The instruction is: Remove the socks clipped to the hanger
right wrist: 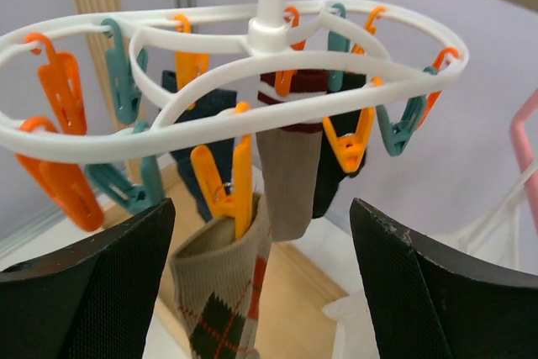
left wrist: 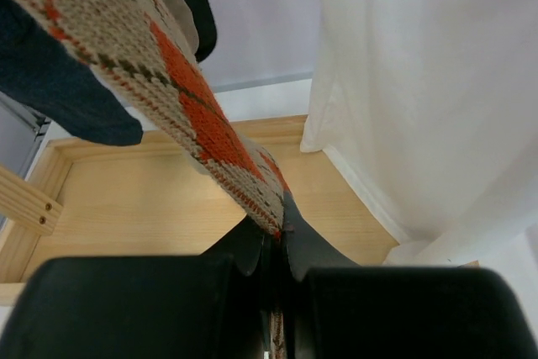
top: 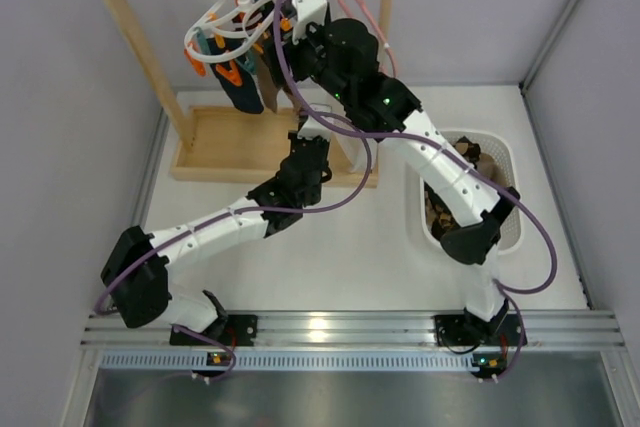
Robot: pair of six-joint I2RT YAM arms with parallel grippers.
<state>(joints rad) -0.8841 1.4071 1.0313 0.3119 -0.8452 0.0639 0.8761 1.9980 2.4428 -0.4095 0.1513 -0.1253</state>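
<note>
At 11 o'clock, several fabric socks are still hanging on the white plastic oval hanger. The left hand is clenching a tan argyle sock; the right hand is gaping.

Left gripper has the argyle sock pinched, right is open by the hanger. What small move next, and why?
Probably a short downward pull with the left gripper, shut on the lower end of the argyle sock. Its top sits in an orange clip on the hanger; the right gripper is open, facing the ring, holding nothing.
</note>
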